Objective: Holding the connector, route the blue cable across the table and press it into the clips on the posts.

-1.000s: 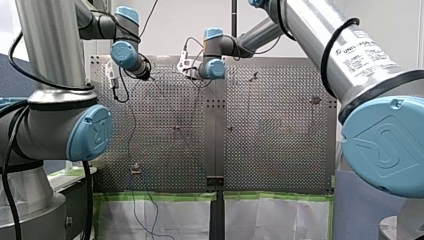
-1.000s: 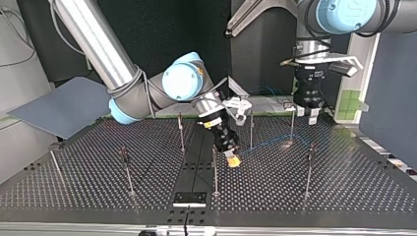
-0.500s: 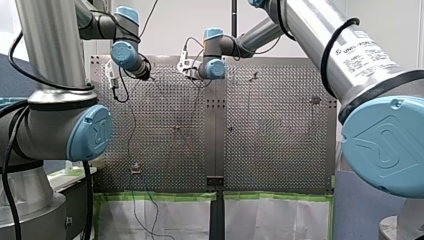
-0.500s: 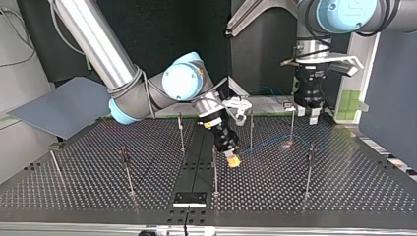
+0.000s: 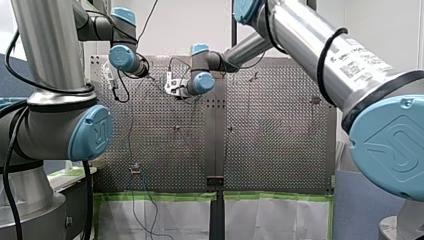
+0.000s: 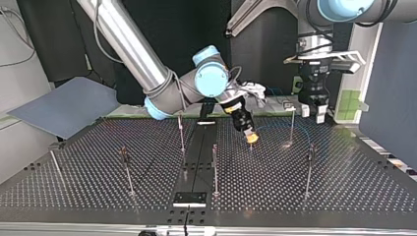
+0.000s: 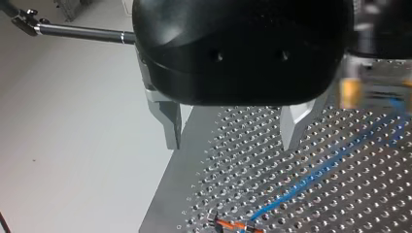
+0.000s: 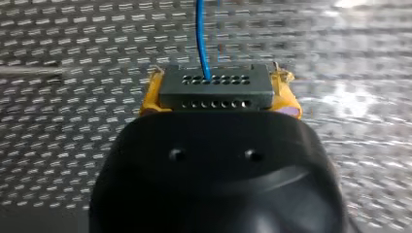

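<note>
In the right wrist view my right gripper (image 8: 218,99) is shut on a black connector (image 8: 216,87), which sits between its yellow pads (image 8: 150,97). The blue cable (image 8: 201,34) runs from the connector straight ahead over the perforated plate. In the top view the same right gripper (image 6: 251,138) tilts down just above the table, right of the middle strip, with the blue cable (image 6: 273,127) trailing toward the back right. My left gripper (image 6: 312,112) hangs upright there. Its metal fingers (image 7: 172,128) stand open with nothing between them, above the blue cable (image 7: 316,174).
Thin posts with clips stand about the table: one post (image 6: 181,132) at the middle back, one post (image 6: 214,167) in front of it, and others to the left (image 6: 127,169) and right (image 6: 309,169). A small orange-ended clip sits on top of a post by the cable.
My right arm has swung the connector toward the top view's right and back, away from the front middle post. My left arm has barely moved.
</note>
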### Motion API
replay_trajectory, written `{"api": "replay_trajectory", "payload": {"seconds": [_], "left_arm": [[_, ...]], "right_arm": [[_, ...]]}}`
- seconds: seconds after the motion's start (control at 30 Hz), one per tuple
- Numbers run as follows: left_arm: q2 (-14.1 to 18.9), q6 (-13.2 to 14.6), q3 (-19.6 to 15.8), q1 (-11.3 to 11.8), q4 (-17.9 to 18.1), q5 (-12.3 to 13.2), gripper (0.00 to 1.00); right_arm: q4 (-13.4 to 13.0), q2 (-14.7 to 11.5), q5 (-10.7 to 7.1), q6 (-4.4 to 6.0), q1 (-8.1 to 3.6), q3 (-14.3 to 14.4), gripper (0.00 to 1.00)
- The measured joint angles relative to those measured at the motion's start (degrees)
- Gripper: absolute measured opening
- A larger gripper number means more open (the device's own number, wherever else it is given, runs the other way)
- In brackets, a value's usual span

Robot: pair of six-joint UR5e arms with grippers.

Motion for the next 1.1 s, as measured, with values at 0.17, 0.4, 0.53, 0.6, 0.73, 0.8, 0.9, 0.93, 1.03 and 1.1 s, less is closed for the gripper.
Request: {"api": "replay_trajectory", "payload": {"seconds": [0.17,0.4,0.53,0.6,0.73,0.8,0.9,0.93,1.03,1.1], "left_arm": [[0.0,0.0,0.0,0.0,0.3,0.0,1.0],[-0.1,0.1,-0.1,-0.2,0.1,-0.2,1.0],[-1.7,1.7,0.0,-1.2,-1.4,-1.7,1.0],[-2.6,2.6,0.1,-1.6,-2.4,-2.6,1.0],[-4.6,4.6,0.1,-2.3,-4.3,-4.3,1.0],[-5.4,5.4,0.1,-2.6,-4.7,-4.8,1.0],[-6.7,6.6,0.1,-3.0,-5.0,-5.7,1.0],[-7.1,7.0,0.2,-3.2,-5.1,-6.0,1.0],[-7.5,7.4,0.2,-3.7,-5.1,-6.4,1.0],[-7.3,7.5,0.2,-3.9,-5.1,-6.5,1.0]], "right_arm": [[1.5,0.8,0.0,-0.39,0.02,0.0,0.0],[1.8,0.9,0.07,-0.52,0.05,-0.1,0.0],[2.4,0.2,0.38,-0.49,0.05,-1.2,0.0],[2.4,-0.7,0.56,-0.33,-0.05,-1.8,0.0],[2.4,-2.4,1.38,-0.15,0.04,-2.2,0.0],[2.5,-3.2,2.19,-0.04,0.25,-2.2,0.0],[2.9,-3.6,3.57,0.53,0.37,-2.1,0.0],[3.0,-3.7,4.01,0.81,0.34,-2.0,0.0],[3.2,-3.8,4.97,1.82,0.22,-1.3,0.0],[3.2,-3.8,5.25,2.19,0.17,-1.0,0.0]]}}
